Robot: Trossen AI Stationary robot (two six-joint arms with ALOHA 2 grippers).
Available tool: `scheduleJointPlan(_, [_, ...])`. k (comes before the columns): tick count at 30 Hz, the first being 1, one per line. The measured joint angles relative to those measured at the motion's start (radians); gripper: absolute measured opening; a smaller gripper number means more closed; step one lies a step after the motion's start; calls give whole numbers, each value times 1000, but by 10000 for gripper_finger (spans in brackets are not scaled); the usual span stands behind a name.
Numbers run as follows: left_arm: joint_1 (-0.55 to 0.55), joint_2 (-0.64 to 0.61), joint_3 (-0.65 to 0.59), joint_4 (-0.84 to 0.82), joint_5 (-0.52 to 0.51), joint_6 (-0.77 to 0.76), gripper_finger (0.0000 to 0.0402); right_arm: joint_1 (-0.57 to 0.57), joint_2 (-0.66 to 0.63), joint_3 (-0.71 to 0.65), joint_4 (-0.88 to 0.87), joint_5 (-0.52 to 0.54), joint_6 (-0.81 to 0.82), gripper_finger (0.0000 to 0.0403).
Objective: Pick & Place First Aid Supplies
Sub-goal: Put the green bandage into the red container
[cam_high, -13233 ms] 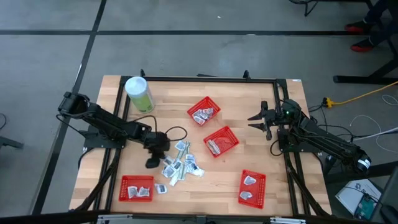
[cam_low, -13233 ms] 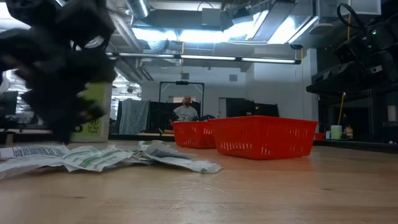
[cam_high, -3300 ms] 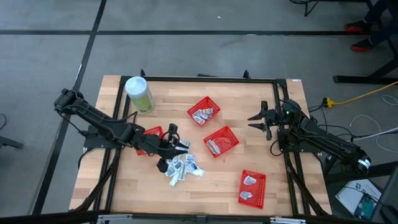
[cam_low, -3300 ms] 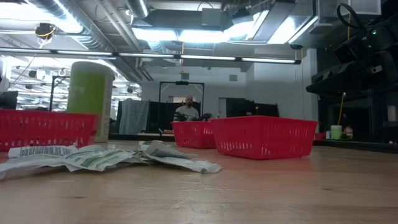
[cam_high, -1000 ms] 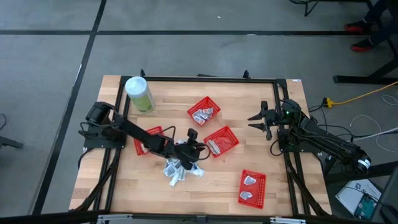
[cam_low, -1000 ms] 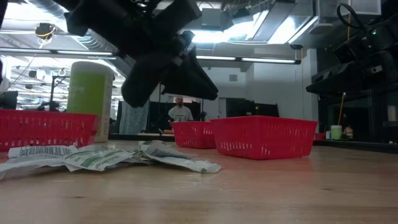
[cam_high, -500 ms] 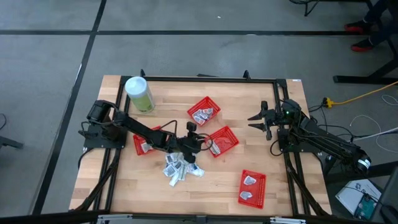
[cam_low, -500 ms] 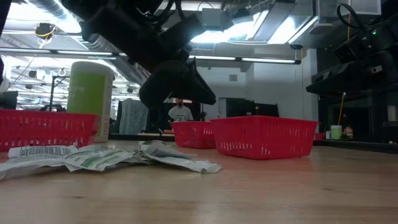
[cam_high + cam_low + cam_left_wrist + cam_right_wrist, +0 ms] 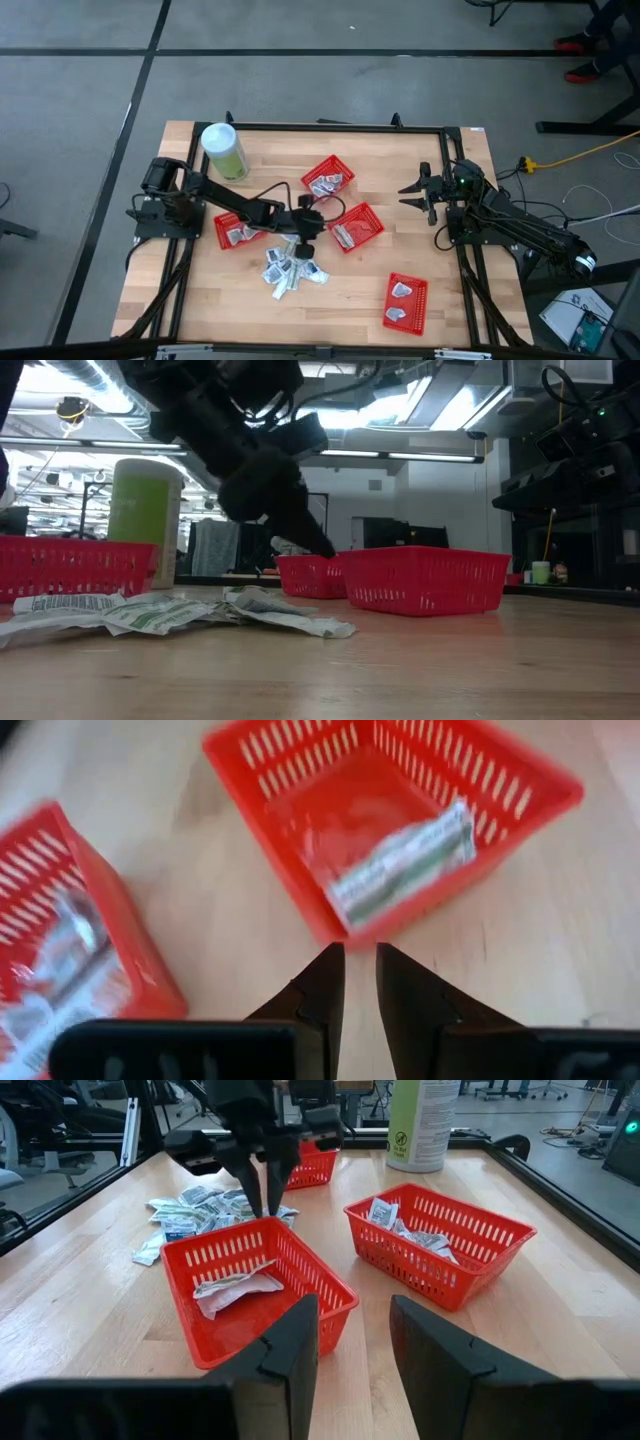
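Apparently between picks: the left gripper [image 9: 360, 955] hangs with narrow jaws and nothing between them, just short of the middle basket [image 9: 376, 217], where one packet [image 9: 400, 865] lies. The loose packets [image 9: 290, 268] sit heaped just beside it, so next comes spreading wider over that heap. Farther off, the right gripper [image 9: 415, 192] waits, jaws apart

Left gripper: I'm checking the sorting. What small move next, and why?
Probably ease the left gripper back toward the heap of loose packets: it hangs just short of the middle basket, over bare table, and the basket holds only one packet. It carries nothing.
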Motion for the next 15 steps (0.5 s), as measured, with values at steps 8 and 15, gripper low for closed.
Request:
scheduleJointPlan(8, [2, 0, 0, -45, 4, -33, 55, 0, 0, 0, 0, 0, 0, 126])
scheduleJointPlan(15, [-20, -1, -8, -88, 7, -37, 61, 0, 0, 0, 0, 0, 0, 126])
